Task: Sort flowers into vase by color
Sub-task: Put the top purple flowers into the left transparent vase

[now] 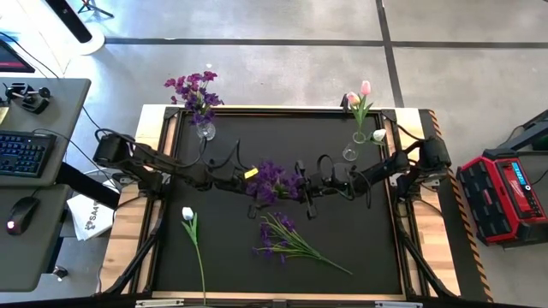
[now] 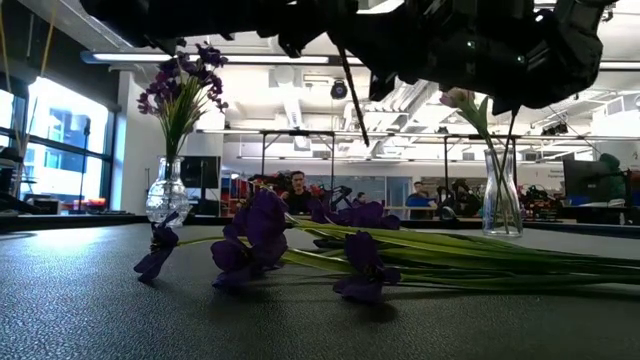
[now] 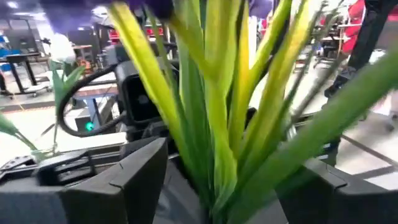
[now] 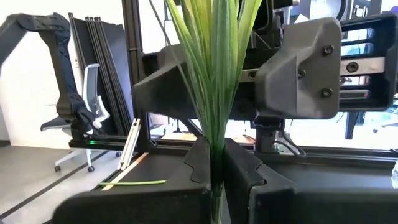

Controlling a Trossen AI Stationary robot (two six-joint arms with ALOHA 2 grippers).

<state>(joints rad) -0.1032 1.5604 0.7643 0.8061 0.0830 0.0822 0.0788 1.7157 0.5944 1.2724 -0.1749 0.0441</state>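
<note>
A bunch of purple flowers (image 1: 274,181) stands upright over the middle of the black table (image 1: 360,248), between my two grippers. My right gripper (image 4: 214,168) is shut on its green stems. My left gripper (image 3: 233,186) is open, with one finger on each side of the same stems (image 3: 217,124), coming from the table's left. A second purple bunch (image 1: 287,239) and a white tulip (image 1: 188,214) lie flat on the table nearer the front edge. At the far left a glass vase (image 1: 205,130) holds purple flowers. At the far right a vase (image 1: 360,137) holds pink tulips. My right gripper pinches the bunch's green stems (image 4: 214,134) between its two fingers (image 4: 239,165), low on the bunch. The fingers come about level from the table's right and lie across the stems. The bunch stands upright and clear of the table, and a thin stem end (image 2: 355,110) hangs below the hold.
A white tulip (image 1: 378,135) stands in the pink tulips' vase. The table has a wooden rim (image 1: 128,231). A desk with a keyboard (image 1: 21,152) is at the left and a red box (image 1: 505,192) at the right. A person (image 2: 297,188) sits far behind the table.
</note>
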